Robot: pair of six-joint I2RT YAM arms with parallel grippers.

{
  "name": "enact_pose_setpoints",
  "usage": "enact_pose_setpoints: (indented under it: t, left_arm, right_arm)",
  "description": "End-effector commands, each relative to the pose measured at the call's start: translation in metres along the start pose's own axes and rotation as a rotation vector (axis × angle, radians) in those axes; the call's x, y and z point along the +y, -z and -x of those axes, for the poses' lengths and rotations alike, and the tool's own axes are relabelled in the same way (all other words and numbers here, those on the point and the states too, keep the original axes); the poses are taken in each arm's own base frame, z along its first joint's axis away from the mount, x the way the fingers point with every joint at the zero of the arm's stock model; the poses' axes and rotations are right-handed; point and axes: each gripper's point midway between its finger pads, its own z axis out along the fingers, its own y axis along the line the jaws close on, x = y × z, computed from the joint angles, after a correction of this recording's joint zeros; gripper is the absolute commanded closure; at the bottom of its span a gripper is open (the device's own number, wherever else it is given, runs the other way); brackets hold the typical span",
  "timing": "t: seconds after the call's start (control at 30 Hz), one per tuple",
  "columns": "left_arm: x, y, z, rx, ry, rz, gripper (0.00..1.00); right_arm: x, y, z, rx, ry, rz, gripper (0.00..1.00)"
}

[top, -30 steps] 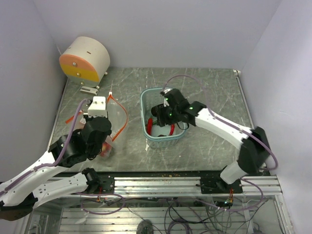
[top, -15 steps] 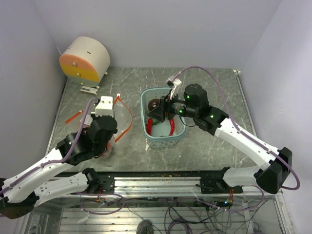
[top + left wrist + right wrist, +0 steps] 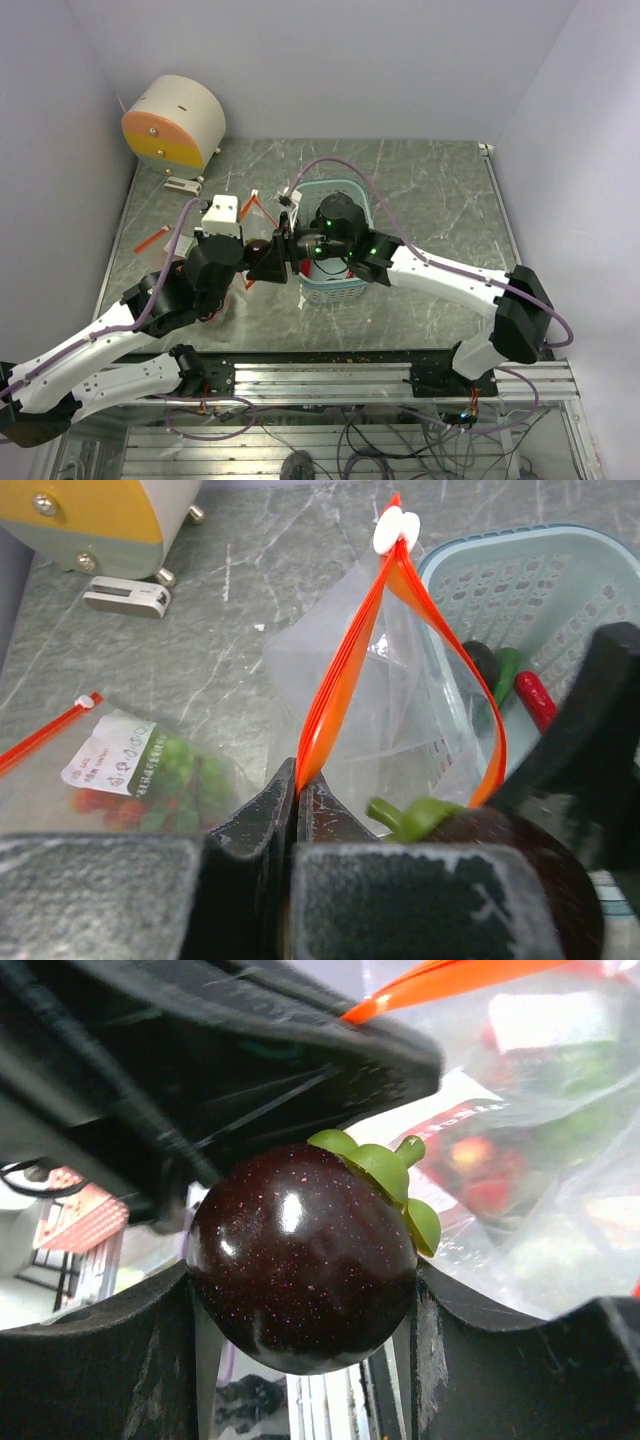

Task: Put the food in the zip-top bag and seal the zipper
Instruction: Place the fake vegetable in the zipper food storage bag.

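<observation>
The left gripper point(image 3: 297, 785) is clamped on the zipper point(image 3: 345, 680), holding the zip-top bag point(image 3: 410, 720) upright, mouth gaping, just left of the basket point(image 3: 520, 550). The right gripper point(image 3: 300, 1330) grips a dark purple mangosteen point(image 3: 300, 1250) at that mouth.

Extends the left arm point(image 3: 100, 335) from the near-left base diagonally forward and rightward. Pinches the left gripper point(image 3: 297, 780) fully shut on the zipper point(image 3: 343, 680). Bends the right arm point(image 3: 440, 272) leftward, elbow at the far right. Keeps the right gripper point(image 3: 300, 1290) partly spread, fingers point(image 3: 90, 1360) clasping a toy fruit point(image 3: 300, 1250) on both sides, just beside the left gripper.
</observation>
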Motion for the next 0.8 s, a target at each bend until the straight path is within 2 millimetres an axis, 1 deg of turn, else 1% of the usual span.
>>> enact_pose_setpoints:
  t: [0.0,0.03,0.1,0.2,0.3,0.33,0.4,0.43,0.47,0.5,0.6,0.63,0.77]
  left_arm:
    - [-0.015,-0.001,0.004,-0.017,0.049,-0.070,0.93]
    - [-0.018,-0.001,0.005,-0.017,0.060,-0.085,0.93]
    - [-0.023,0.002,0.007,-0.016,0.080,-0.117,0.93]
    - [-0.030,0.008,0.011,-0.014,0.116,-0.177,0.93]
    - [-0.033,0.016,0.015,-0.017,0.153,-0.227,0.93]
    - [-0.033,0.018,0.015,-0.016,0.160,-0.235,0.93]
    - [-0.029,0.022,0.018,-0.020,0.174,-0.239,0.93]
    - [-0.028,0.023,0.018,-0.021,0.177,-0.239,0.93]
    - [-0.026,0.024,0.019,-0.021,0.179,-0.236,0.93]
    - [-0.024,0.025,0.019,-0.022,0.180,-0.231,0.93]
    - [-0.021,0.024,0.016,-0.020,0.180,-0.214,0.93]
    - [-0.020,0.023,0.014,-0.017,0.176,-0.206,0.93]
    - [-0.017,0.016,0.001,0.000,0.162,-0.164,0.93]
  right_arm:
    - [-0.020,-0.010,0.026,-0.112,-0.018,-0.088,0.96]
    - [-0.036,-0.012,0.030,-0.138,-0.029,-0.169,0.96]
    - [-0.062,-0.013,0.029,-0.146,-0.045,-0.292,0.96]
    - [-0.089,-0.013,0.029,-0.159,-0.054,-0.424,0.96]
    - [-0.116,-0.007,0.030,-0.156,-0.067,-0.573,0.94]
    - [-0.125,-0.004,0.029,-0.152,-0.072,-0.629,0.93]
    - [-0.135,-0.002,0.028,-0.146,-0.071,-0.684,0.84]
    - [-0.137,-0.002,0.028,-0.147,-0.067,-0.691,0.80]
    - [-0.135,-0.002,0.029,-0.148,-0.060,-0.685,0.73]
    - [-0.133,-0.002,0.030,-0.146,-0.052,-0.674,0.60]
    - [-0.119,0.000,0.037,-0.151,-0.024,-0.637,0.08]
    - [-0.112,0.003,0.039,-0.154,-0.013,-0.623,0.01]
    - [-0.081,0.019,0.050,-0.162,0.037,-0.555,0.00]
